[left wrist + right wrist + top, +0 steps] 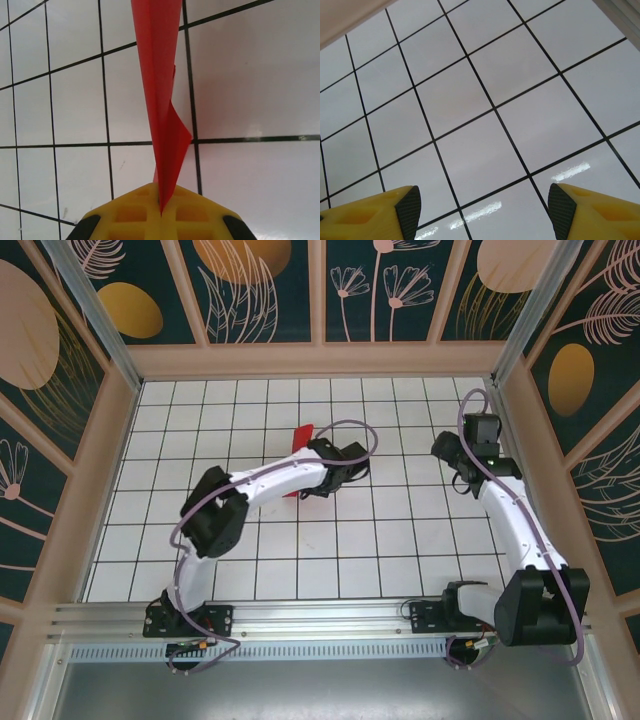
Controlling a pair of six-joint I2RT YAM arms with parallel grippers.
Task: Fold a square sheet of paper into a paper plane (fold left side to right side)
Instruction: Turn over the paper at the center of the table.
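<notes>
The square sheet of paper is folded into a slim bright red dart, the paper plane. In the left wrist view it rises edge-on from between my yellow fingers, with one flap curling out to the right. My left gripper is shut on its near end. From above, red paper shows behind the left forearm and a small bit in front of it, with the left gripper over the middle tiles. My right gripper is open over bare tiles, well right of the plane, also seen from above.
The white tiled table with black grid lines is fenced by a wooden rim and patterned wall panels. A metal rail runs along the near edge by the arm bases. The right arm stands close to the right wall.
</notes>
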